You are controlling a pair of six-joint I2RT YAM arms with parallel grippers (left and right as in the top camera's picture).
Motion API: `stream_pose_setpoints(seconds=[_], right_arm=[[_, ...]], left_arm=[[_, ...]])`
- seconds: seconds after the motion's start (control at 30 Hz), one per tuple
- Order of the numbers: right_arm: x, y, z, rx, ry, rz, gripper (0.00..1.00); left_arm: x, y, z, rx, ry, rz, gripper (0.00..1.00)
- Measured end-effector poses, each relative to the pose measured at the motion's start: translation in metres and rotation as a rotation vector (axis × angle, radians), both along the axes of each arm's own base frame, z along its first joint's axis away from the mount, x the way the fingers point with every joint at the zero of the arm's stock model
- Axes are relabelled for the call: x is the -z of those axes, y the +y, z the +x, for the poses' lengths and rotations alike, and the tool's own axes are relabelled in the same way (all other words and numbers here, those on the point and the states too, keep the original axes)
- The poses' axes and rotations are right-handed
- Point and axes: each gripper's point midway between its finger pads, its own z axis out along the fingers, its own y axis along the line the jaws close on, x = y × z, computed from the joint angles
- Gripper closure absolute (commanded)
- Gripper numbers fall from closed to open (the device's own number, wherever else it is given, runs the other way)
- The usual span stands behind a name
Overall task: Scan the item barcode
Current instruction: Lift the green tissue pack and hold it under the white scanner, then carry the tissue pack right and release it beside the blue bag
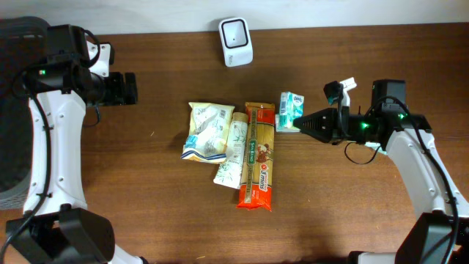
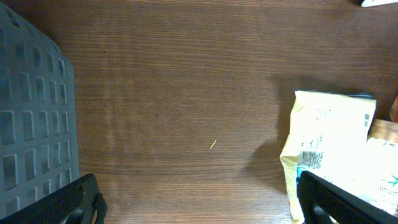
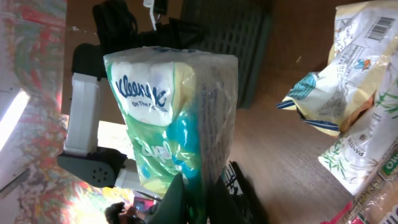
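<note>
The right gripper (image 1: 302, 125) grasps the tissue pack (image 1: 291, 110), seemingly by its edge; left gripper (image 1: 130, 88) gapes.

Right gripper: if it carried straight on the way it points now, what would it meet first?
The right gripper, shut on the tissue pack, points toward the orange pasta packet, the nearest thing in that line. It may pass above it; height is unclear.
</note>
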Motion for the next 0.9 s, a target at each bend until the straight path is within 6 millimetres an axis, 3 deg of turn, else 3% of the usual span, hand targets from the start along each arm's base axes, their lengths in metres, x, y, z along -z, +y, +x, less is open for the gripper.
stream_pose_setpoints(seconds=[0.17, 0.23, 0.3, 0.37, 0.4, 0.43, 0.47, 0.5, 0.53, 0.57, 0.6, 0.63, 0.67, 0.7, 0.77, 0.8, 0.9], right_arm=[[0.007, 0.0, 0.002, 0.015, 0.006, -0.042, 0.96], [0.02, 0.012, 0.001, 0.0, 0.025, -0.116, 0.96], [0.046, 0.041, -0.01, -0.051, 0.071, -0.268, 0.96], [0.071, 0.065, -0.032, -0.1, 0.162, -0.608, 0.96], [0.066, 0.065, -0.028, -0.093, 0.148, -0.703, 0.96], [0.045, 0.066, -0.019, -0.08, 0.089, -0.888, 0.96], [0.025, 0.072, -0.006, -0.056, 0.015, -0.96, 0.96], [0.0, 0.071, 0.019, 0.003, -0.071, -1.106, 0.96], [-0.009, 0.076, 0.044, 0.051, -0.134, -1.15, 0.96], [-0.008, 0.073, 0.066, 0.095, -0.154, -1.229, 0.96], [-0.006, 0.075, 0.107, 0.176, -0.213, -1.282, 0.96], [0.011, 0.074, 0.151, 0.264, -0.268, -1.368, 0.96], [0.029, 0.071, 0.175, 0.305, -0.294, -1.428, 0.96], [0.039, 0.077, 0.227, 0.432, -0.425, -1.462, 0.96], [0.053, 0.075, 0.259, 0.514, -0.509, -1.523, 0.96], [0.047, 0.073, 0.275, 0.566, -0.574, -1.549, 0.96], [-0.017, 0.075, 0.316, 0.759, -0.863, -1.549, 0.96]], left_arm=[[0.0, 0.0, 0.0, 0.0, 0.0, 0.0, 0.01], [0.0, 0.0, 0.0, 0.001, 0.0, 0.0, 0.01], [0.0, 0.0, 0.0, 0.0, -0.001, 0.0, 0.01], [0.0, 0.0, 0.0, 0.0, 0.0, 0.0, 0.01], [0.0, 0.0, 0.0, 0.0, 0.001, 0.0, 0.01], [0.0, 0.0, -0.001, 0.001, 0.003, -0.001, 0.01], [0.0, 0.0, -0.001, 0.0, 0.003, 0.0, 0.01], [0.0, 0.0, 0.0, 0.001, 0.001, -0.001, 0.01], [0.0, 0.0, -0.001, 0.001, 0.002, 0.0, 0.01], [0.0, 0.0, 0.0, 0.0, -0.001, 0.001, 0.01], [0.0, 0.0, 0.0, 0.0, -0.001, 0.0, 0.01], [0.0, 0.0, 0.0, 0.001, 0.0, 0.0, 0.01], [0.0, 0.0, 0.0, 0.0, -0.001, 0.0, 0.01], [0.0, 0.0, -0.001, 0.0, 0.003, -0.001, 0.01], [0.0, 0.0, 0.0, 0.0, -0.001, 0.0, 0.01], [0.0, 0.0, 0.0, 0.0, -0.001, 0.0, 0.01], [0.0, 0.0, -0.001, 0.0, 0.002, 0.0, 0.01]])
